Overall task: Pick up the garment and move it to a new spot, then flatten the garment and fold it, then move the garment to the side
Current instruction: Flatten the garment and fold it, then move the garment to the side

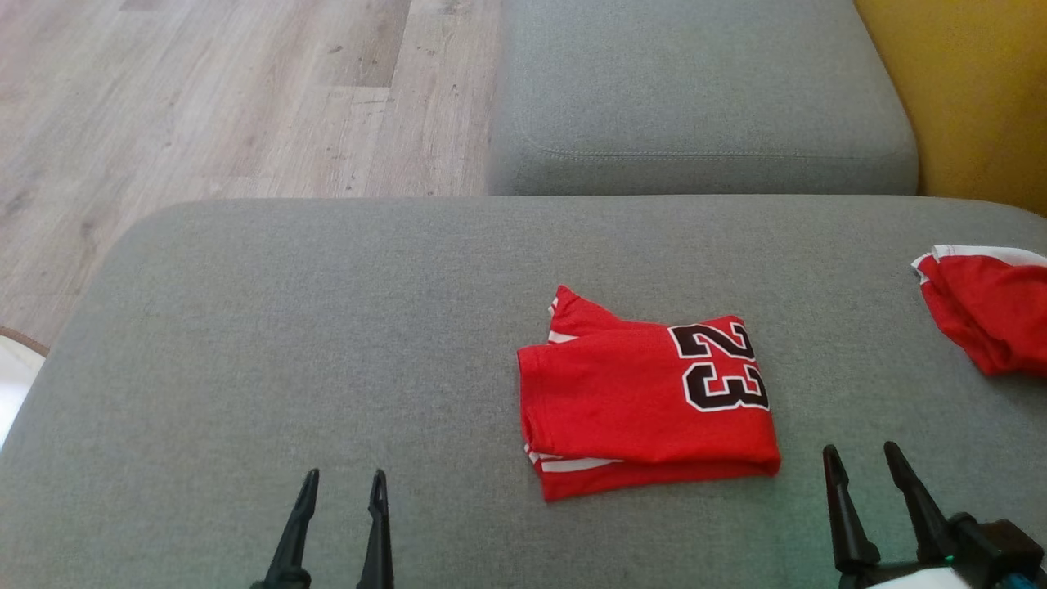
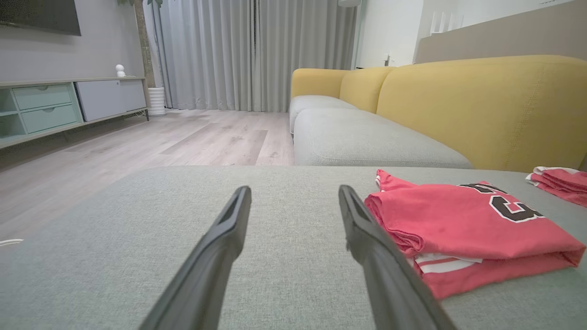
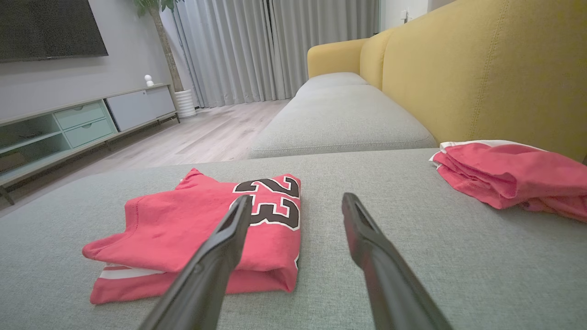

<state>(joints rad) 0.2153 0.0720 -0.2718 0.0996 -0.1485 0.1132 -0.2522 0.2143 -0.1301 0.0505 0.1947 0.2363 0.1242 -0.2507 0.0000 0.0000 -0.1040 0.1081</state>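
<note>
Jersey of red fabric (image 1: 638, 409) lies folded near front edge of grey cushion (image 1: 286, 327), seemingly awaiting sideways move; left gripper (image 1: 344, 474), right gripper (image 1: 860, 448) gape empty.

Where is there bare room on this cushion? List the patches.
Widest: the cushion left of the jersey, ahead of the left gripper. Also the strip behind the jersey. Tighter: between the jersey and the red pile, by the right gripper.
</note>
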